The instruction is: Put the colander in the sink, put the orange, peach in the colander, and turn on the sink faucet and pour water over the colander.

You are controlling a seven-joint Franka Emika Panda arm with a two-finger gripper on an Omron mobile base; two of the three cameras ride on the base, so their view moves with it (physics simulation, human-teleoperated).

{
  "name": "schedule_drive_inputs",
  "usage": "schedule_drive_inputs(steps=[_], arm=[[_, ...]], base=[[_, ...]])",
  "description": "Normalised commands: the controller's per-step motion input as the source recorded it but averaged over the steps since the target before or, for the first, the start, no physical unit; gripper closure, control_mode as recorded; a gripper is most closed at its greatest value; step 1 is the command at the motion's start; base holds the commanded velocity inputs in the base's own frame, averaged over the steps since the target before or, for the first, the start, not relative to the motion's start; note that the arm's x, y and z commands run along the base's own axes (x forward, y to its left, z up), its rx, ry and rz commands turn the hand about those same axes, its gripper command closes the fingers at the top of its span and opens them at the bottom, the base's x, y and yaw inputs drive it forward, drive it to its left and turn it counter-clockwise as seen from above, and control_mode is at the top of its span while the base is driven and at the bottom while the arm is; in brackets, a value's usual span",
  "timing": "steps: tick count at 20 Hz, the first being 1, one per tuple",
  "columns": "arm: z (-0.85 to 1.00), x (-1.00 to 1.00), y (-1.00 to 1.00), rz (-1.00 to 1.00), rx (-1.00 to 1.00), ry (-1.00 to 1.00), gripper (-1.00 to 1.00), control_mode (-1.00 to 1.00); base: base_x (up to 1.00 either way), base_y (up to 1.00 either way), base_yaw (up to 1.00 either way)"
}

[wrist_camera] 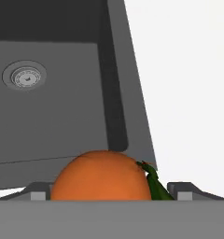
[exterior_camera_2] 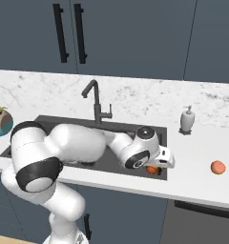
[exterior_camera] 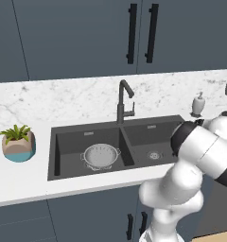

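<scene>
Dark finger tips [wrist_camera: 184,189] sit at either side of the orange [wrist_camera: 102,176] in my hand view, spread wide with the fruit between them; I cannot tell from here whether the pads press on it. A green leaf sticks out on the fruit's right side. Beyond it I look down into the right basin of the sink [wrist_camera: 62,116], with its round drain [wrist_camera: 24,77] at upper left and white counter [wrist_camera: 188,93] to the right.

From the right base view I see the gripper [exterior_camera_2: 157,167] low at the sink's front right corner, the orange [exterior_camera_2: 151,169] peeking out under it. That view also gives me the peach [exterior_camera_2: 218,167] lying alone on the counter, well to the right of the sink, and the white soap dispenser [exterior_camera_2: 187,119] behind it near the wall.

My left base view adds what the other 2 lack: the colander [exterior_camera: 101,156] resting in the left basin, upright. The sink faucet [exterior_camera: 124,100] stands behind the divider between the 2 basins. A small potted plant [exterior_camera: 18,142] sits on the counter left of the sink.
</scene>
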Motion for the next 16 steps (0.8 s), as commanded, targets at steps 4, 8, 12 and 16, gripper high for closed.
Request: schedule_drive_inputs(steps=[4, 8, 12, 16], arm=[[0.44, -0.17, 0.96, 0.11, -0.01, 0.01, 1.00, -1.00], [0.47, -0.10, 0.99, 0.07, 0.00, 0.00, 1.00, -1.00], [0.46, -0.08, 0.98, 0.06, 0.00, 0.06, 1.00, -1.00], [0.33, -0.08, 0.99, 0.04, 0.00, 0.02, 1.00, -1.00]], base=[[0.00, 0.00, 0.00], [0.00, 0.00, 0.00], [0.00, 0.00, 0.00], [0.00, 0.00, 0.00]])
